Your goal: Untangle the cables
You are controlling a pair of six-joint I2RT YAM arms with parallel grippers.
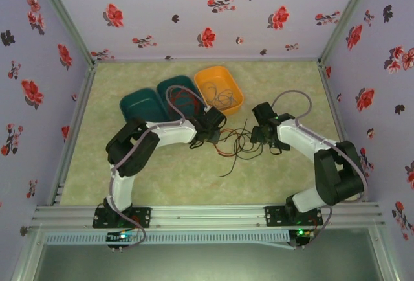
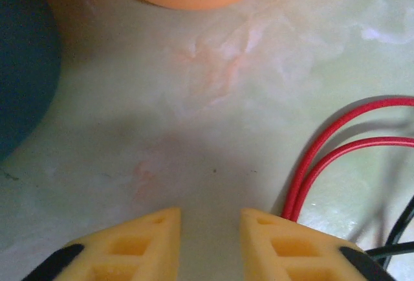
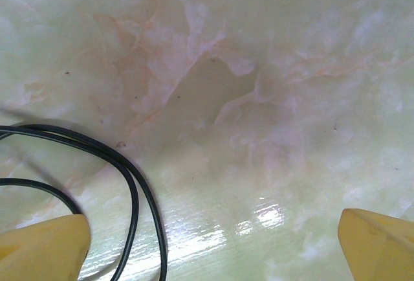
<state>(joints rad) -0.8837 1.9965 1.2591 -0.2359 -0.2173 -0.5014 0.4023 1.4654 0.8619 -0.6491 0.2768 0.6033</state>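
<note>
A red cable [image 2: 323,158] lies just right of the left gripper's [image 2: 210,221] narrow, empty fingers, stretching rightward; the right gripper [image 3: 212,232], fingers wide, sits beside a black cable [image 3: 132,190].

You have three trays: two teal trays [image 1: 141,105] and one orange tray [image 1: 217,69]. Beside the orange tray, the cables [image 1: 236,142] lie tangled, strand count unresolved. Two arms [image 1: 165,131].

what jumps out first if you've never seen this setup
The tangle of red and black cables at mid-table, flanked by the left gripper and right gripper. Behind it a bright orange tray sits beside two teal trays, all boxed in by floral walls.
</note>
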